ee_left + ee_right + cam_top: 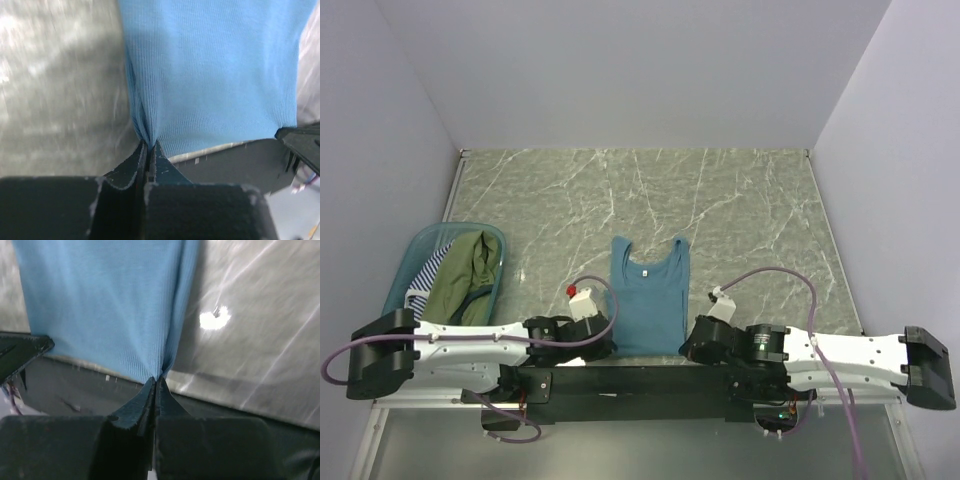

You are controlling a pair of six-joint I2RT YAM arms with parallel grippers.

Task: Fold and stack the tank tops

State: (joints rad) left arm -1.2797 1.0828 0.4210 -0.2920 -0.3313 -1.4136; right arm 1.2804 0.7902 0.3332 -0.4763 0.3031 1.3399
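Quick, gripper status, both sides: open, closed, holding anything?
Left gripper: closed, pinching the near left hem corner of the teal-blue tank top.
Right gripper: closed, pinching the same top's near right hem corner.

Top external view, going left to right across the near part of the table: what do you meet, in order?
Translucent teal plastic tub → left gripper, jaws shut on hem → plain teal-blue cloth tank top → right gripper, jaws shut on hem.

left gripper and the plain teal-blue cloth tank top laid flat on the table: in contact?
Touching. The left wrist view shows the left gripper shut on the plain teal-blue cloth tank top, with the top's lower corner bunched and pinched between the closed jaws.
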